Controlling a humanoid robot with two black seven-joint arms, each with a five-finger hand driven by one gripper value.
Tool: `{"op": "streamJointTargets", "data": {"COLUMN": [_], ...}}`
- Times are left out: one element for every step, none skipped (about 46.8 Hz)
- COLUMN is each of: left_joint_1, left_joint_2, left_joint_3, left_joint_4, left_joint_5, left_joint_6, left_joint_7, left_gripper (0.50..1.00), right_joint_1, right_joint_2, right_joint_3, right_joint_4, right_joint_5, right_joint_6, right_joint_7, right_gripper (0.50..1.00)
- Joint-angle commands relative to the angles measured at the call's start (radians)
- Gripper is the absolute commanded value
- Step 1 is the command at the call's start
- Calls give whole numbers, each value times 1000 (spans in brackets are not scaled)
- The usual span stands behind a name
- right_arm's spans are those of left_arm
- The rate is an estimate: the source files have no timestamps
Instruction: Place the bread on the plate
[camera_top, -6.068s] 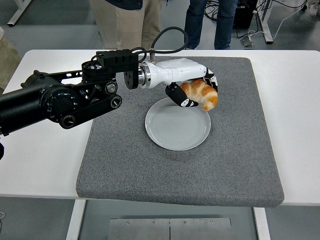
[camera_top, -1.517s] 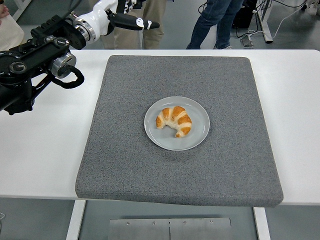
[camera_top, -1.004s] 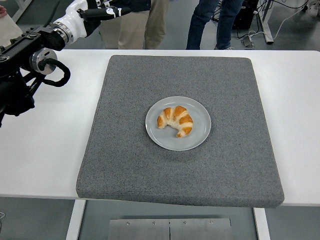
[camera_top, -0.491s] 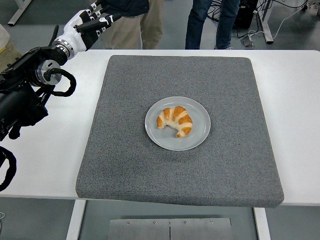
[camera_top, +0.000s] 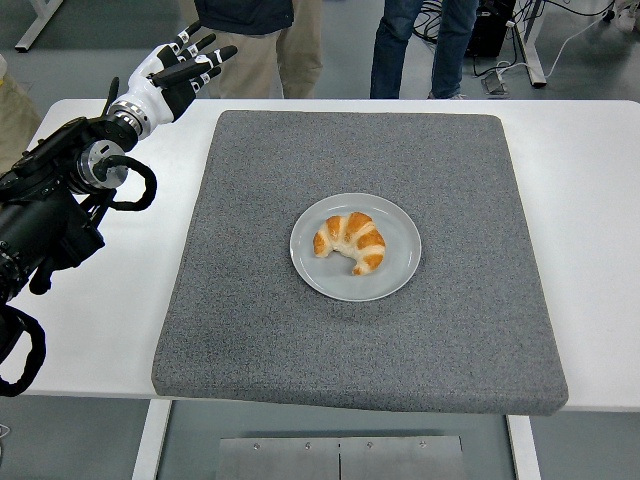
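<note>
A golden croissant (camera_top: 350, 240) lies on the pale grey round plate (camera_top: 398, 275) in the middle of the grey mat (camera_top: 360, 330). My left hand (camera_top: 182, 68), white with black fingers, is raised over the table's far left corner, well away from the plate. Its fingers are spread and hold nothing. The black left arm (camera_top: 55, 190) runs down along the left edge. The right arm is out of view.
The grey mat covers most of the white table (camera_top: 590, 250). Two people's legs (camera_top: 400, 45) stand beyond the far edge, close behind my left hand. Cables and a desk leg lie on the floor at the top right.
Six seconds ago my left hand held the croissant above the plate's far rim. It has let go and drawn back to the far left, lowering slightly over the last half second.
</note>
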Motion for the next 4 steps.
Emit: {"op": "streamJointTargets", "data": {"left_joint_1": [3,3,3,3], "left_joint_2": [-5,-7,-7,-8], "left_joint_3": [1,1,1,1], "left_joint_4": [0,0,0,0], "left_joint_5": [0,0,0,0], "left_joint_6": [0,0,0,0], "left_joint_7": [0,0,0,-2], "left_gripper": [971,971,971,971], "right_joint_1": [-1,-1,-1,-1], "right_joint_2": [0,0,0,0], "right_joint_3": [1,1,1,1], "right_joint_4": [-1,-1,-1,-1], "right_joint_5": [0,0,0,0], "right_joint_6": [0,0,0,0], "right_joint_7": [0,0,0,0], "right_gripper": [1000,1000,1000,1000]}}
